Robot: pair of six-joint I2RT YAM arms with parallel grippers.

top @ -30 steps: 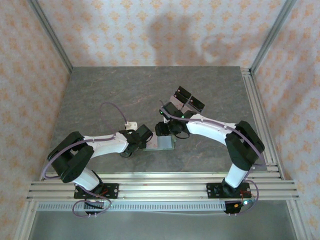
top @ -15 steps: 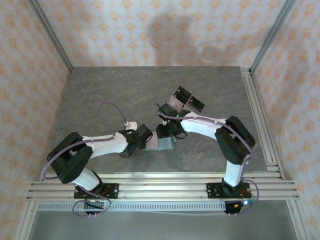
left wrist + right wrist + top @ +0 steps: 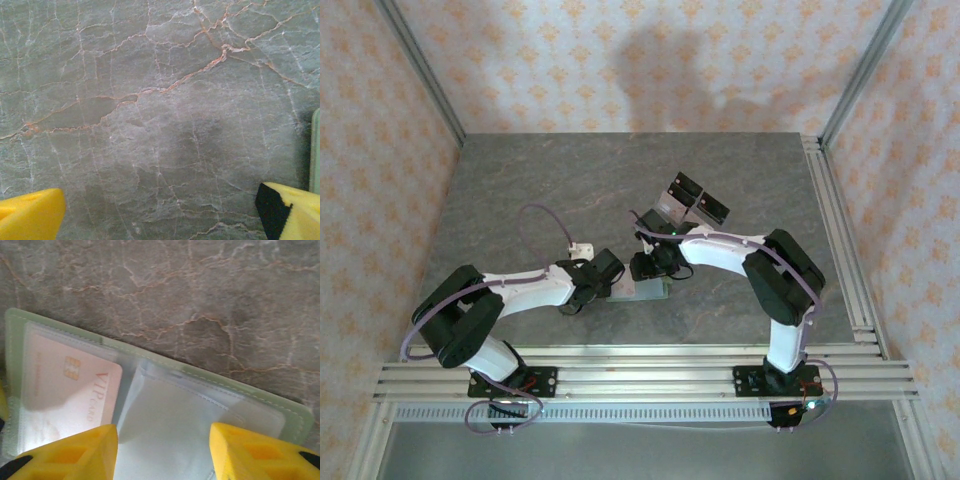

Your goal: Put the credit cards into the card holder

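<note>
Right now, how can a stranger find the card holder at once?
Look at the grey marble table, in the middle toward its front edge. The card holder lies open and flat there: pale green, with clear sleeves, unlike the black-panelled stand behind it.

My left arm lies low, elbow folded back by its base and forearm reaching right toward the middle. The left gripper has its jaws spread wide, and its yellow pads sit far apart. My right arm arches up from its base, elbow out to the right and forearm sweeping left. The right gripper points down with its jaws roughly half apart and a plain gap between its yellow fingertips. The two grippers are close together but not touching.
</note>
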